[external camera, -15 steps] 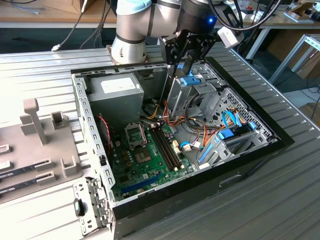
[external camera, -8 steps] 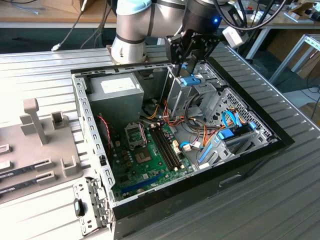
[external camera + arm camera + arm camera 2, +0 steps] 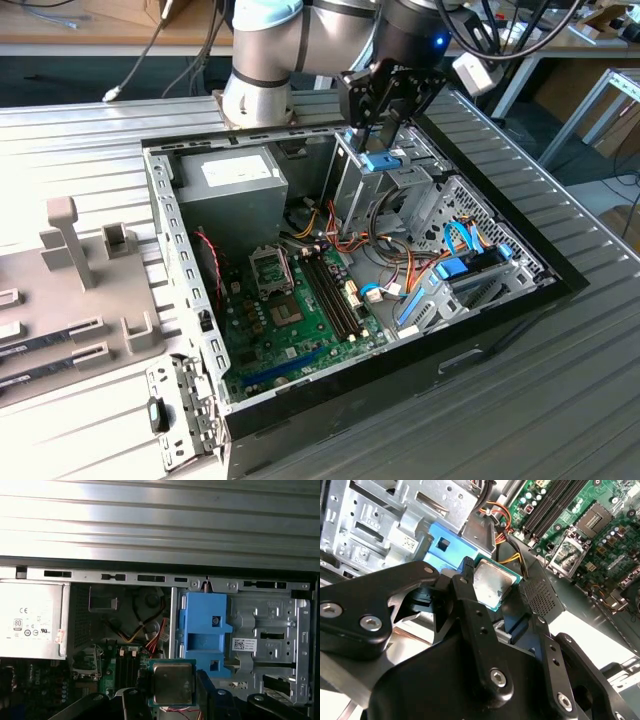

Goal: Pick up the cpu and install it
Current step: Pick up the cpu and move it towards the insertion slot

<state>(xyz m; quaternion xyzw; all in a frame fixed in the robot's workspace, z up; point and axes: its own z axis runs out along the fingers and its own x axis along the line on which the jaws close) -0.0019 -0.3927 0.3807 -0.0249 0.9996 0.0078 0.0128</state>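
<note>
Your gripper [image 3: 384, 125] was clamped on the cpu [image 3: 492, 584], its jaws closed against two opposite edges of the flat silvery square. It hung above the blue drive bracket [image 3: 380, 160] at the far side of the open computer case [image 3: 400, 365]. The socket [image 3: 270, 268] lay lower down on the green board [image 3: 300, 335], toward the exterior view's left and nearer than the jaws, well apart from the chip. Room there looked tight to judge by the metal drive cage [image 3: 350, 190] and the cables [image 3: 340, 238] standing between, and the memory slots [image 3: 325, 285] just beside the socket.
</note>
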